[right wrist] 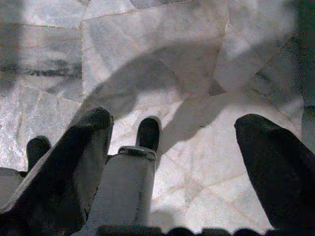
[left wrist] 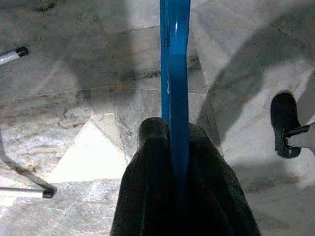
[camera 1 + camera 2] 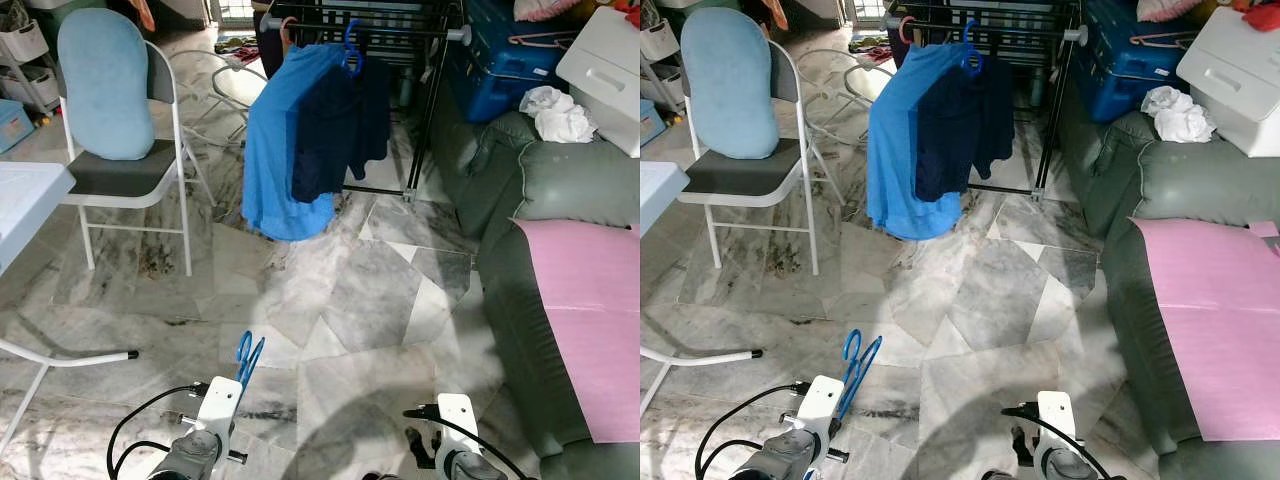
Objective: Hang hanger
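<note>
Hanger (image 2: 174, 73) first: your left tool (image 2: 175, 140) has both fingers pinched tight on that blue bar, low by your waist over the marble floor (image 3: 370, 300). Keep the squeeze firm and the hook pointing up as you walk it forward. Right tool (image 1: 172, 123) hangs spread wide, holding nothing. Far ahead, well apart from you, the drying rack (image 3: 420, 32) already carries a blue shirt (image 3: 275, 140) and a dark top (image 3: 335, 125); aim for the bare rail beside them.

Glossy blue plastic hanger (image 2: 175, 73), polished marble floor (image 3: 370, 300), matt black fingers (image 2: 147, 187)
</note>
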`<state>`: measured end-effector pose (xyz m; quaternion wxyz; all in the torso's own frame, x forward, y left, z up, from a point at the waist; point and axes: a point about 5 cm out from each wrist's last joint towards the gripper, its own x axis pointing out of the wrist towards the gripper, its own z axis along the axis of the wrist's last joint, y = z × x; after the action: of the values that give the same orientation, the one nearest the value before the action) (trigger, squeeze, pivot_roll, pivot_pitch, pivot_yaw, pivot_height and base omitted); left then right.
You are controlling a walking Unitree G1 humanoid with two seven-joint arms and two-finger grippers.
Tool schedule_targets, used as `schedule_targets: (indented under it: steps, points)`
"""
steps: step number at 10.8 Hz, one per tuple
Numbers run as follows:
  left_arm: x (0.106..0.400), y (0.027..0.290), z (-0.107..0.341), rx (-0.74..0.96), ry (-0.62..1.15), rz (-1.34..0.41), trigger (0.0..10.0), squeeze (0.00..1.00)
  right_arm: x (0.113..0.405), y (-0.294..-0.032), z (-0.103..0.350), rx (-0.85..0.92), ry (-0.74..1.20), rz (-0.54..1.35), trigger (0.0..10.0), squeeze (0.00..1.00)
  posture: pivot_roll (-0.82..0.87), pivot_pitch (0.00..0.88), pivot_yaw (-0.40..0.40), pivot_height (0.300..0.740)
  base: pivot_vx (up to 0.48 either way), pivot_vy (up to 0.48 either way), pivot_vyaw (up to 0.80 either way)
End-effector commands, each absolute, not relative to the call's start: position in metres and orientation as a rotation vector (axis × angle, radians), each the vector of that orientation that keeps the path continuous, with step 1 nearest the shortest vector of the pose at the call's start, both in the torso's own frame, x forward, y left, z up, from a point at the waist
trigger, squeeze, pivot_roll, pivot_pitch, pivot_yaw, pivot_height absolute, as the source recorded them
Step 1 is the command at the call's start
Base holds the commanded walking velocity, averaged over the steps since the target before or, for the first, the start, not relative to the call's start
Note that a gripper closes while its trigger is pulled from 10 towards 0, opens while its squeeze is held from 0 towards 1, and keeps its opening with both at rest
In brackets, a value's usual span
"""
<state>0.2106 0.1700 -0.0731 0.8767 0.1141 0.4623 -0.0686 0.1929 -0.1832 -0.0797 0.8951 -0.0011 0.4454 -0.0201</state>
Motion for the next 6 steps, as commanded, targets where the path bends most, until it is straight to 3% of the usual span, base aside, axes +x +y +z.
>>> schedule_targets:
  steps: [1, 6]
  points:
    - [0.2070, 0.1723, -0.0749, 0.244, 0.981, -0.144, 10.0, 0.00, 0.1941, -0.1835, -0.0789, 0.008, 0.915, -0.060, 10.0, 1.00, -0.04, 0.075, 0.014, 0.740, 0.000, 0.000, 0.00]
    - [0.2066, 0.1726, -0.0751, 0.250, 0.982, -0.148, 10.0, 0.00, 0.1953, -0.1845, -0.0782, 0.020, 0.907, -0.082, 10.0, 1.00, -0.04, 0.076, 0.018, 0.740, 0.000, 0.000, 0.00]
